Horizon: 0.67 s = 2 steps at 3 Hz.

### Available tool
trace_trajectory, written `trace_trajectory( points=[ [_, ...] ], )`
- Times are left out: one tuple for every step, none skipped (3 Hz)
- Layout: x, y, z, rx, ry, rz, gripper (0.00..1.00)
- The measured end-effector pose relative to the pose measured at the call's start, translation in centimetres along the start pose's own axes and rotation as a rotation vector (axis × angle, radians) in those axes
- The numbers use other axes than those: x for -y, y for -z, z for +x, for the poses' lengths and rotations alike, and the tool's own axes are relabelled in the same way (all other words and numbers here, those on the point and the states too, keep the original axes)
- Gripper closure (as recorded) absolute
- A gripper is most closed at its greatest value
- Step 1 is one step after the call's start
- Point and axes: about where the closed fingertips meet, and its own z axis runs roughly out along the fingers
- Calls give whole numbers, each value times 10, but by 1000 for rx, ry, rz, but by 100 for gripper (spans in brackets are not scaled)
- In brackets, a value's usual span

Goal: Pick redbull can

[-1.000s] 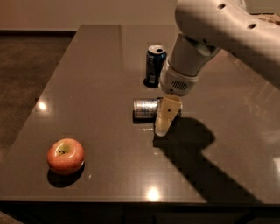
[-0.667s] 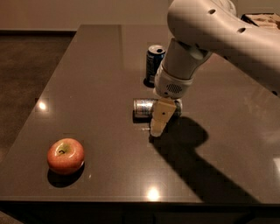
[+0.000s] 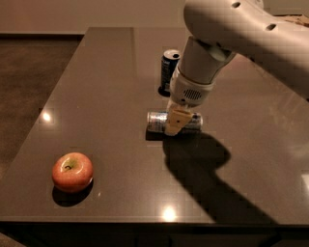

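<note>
Nearest the camera, close to the front left corner of a dark, glossy brown tabletop (image 3: 96, 96), sits a round red apple with a yellow patch around its stem (image 3: 72, 171), well apart from everything else.

Farther in, about the middle of the table, the gripper (image 3: 175, 123) hangs at the end of a thick white robot arm (image 3: 241, 29) that reaches in from the upper right. Its pale tan tip points down and lies right across the slim silver can with faint blue patches, the redbull can (image 3: 157, 121). Whether the gripper is spread or closed cannot be told from this angle, and it is not clear whether the tip touches the can or only overlaps it in view.

That can lies on its side, its long axis running left to right, with its left end and right end showing on either side of the tan tip. A broad dark shadow (image 3: 198, 159) of the arm spreads toward the front right.

Beyond the gripper, a shorter dark blue can (image 3: 169, 72) stands upright, partly hidden by the white wrist housing (image 3: 193, 89).

Small lamp glints dot the tabletop. Left of the table lies brown carpeted floor (image 3: 29, 87), and a light wall (image 3: 87, 14) runs along the back.
</note>
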Motion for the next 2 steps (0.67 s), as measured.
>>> trace_trajectory(
  points=[
    [-6, 28, 0, 11, 10, 33, 84],
    [-18, 64, -7, 25, 53, 74, 100]
  ],
)
